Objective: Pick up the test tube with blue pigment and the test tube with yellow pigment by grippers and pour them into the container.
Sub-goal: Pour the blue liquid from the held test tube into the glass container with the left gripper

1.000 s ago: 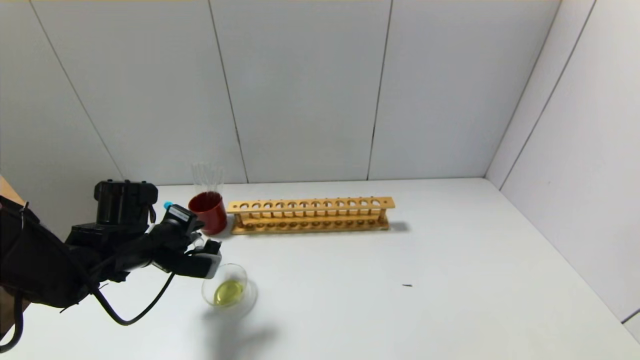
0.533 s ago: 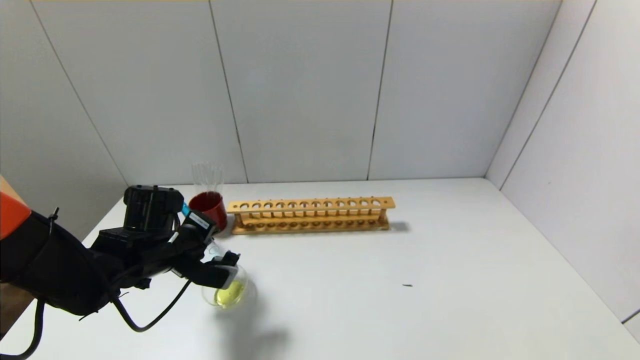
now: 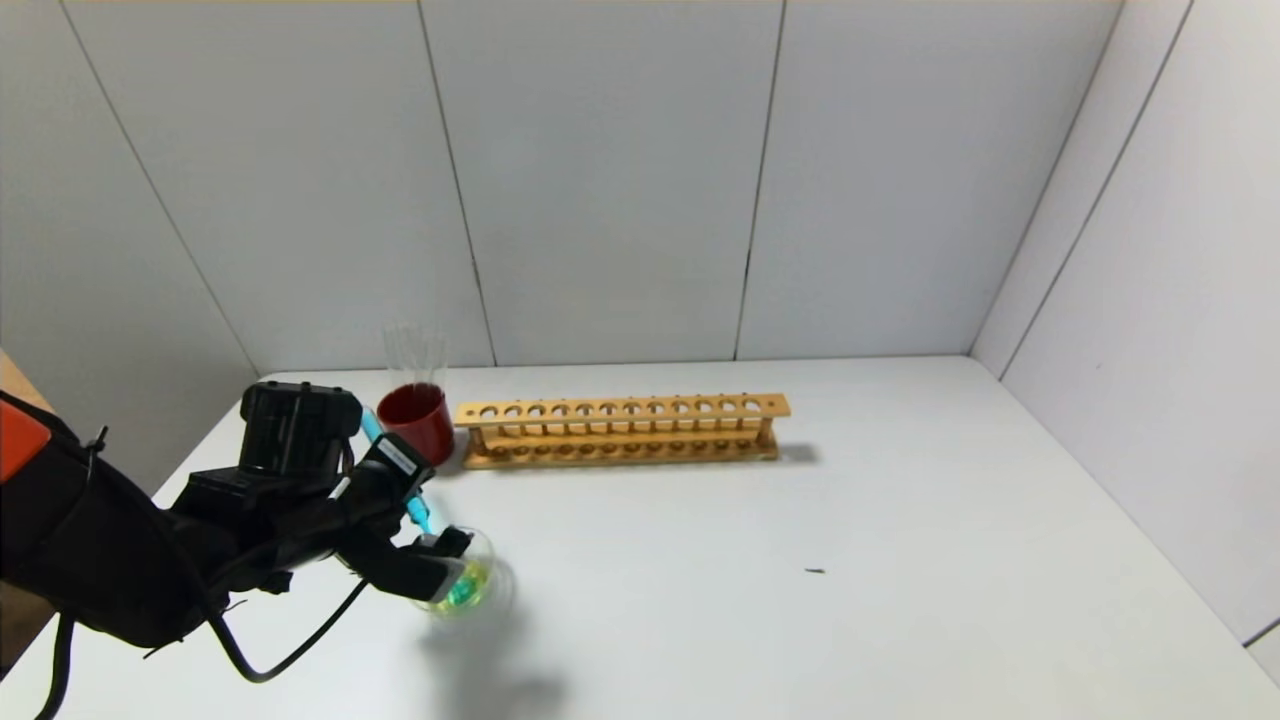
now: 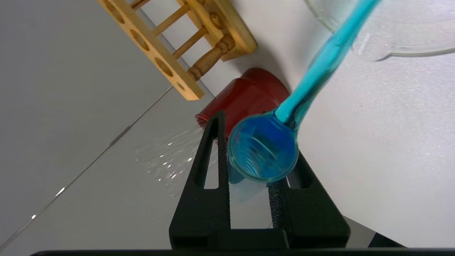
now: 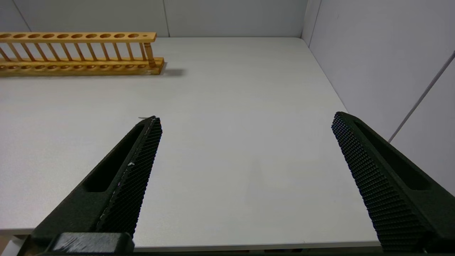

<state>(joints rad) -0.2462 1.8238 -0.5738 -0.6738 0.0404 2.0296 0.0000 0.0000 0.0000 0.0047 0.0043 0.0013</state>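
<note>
**Blue tube tipped over the glass dish**

We see a white table (image 3: pixel 800 520) that fills most of the head view, closed in by pale grey wall panels. Along its far side lies a long wooden test tube rack (image 3: pixel 620 430), every hole in its top rail open. Just beside the rack's left end stands a dark red cup (image 3: pixel 418 422) with several colourless clear tubes (image 3: pixel 414 352) rising out of it.

Our left arm reaches in from the left side of the table, and the left gripper (image 3: pixel 415 520) sits near the red cup and directly at the container (image 3: pixel 478 585), a low clear glass dish on the near-left part of the table. Its jaws are clamped on the test tube with blue pigment (image 3: pixel 412 505), which is tilted steeply with its open mouth pointing down into the dish. In the left wrist view the same tube (image 4: pixel 309 81) shows blue liquid running along its whole length toward the dish rim (image 4: pixel 408 53), with the black fingers (image 4: pixel 209 170) pressed on either side of its rounded end.

The liquid in the dish looks yellow-green with a teal patch where the tube meets it.

The right gripper (image 5: pixel 245 121) hangs over the bare right part of the table, well apart from the rack, its jaws wide apart and holding nothing.
</note>
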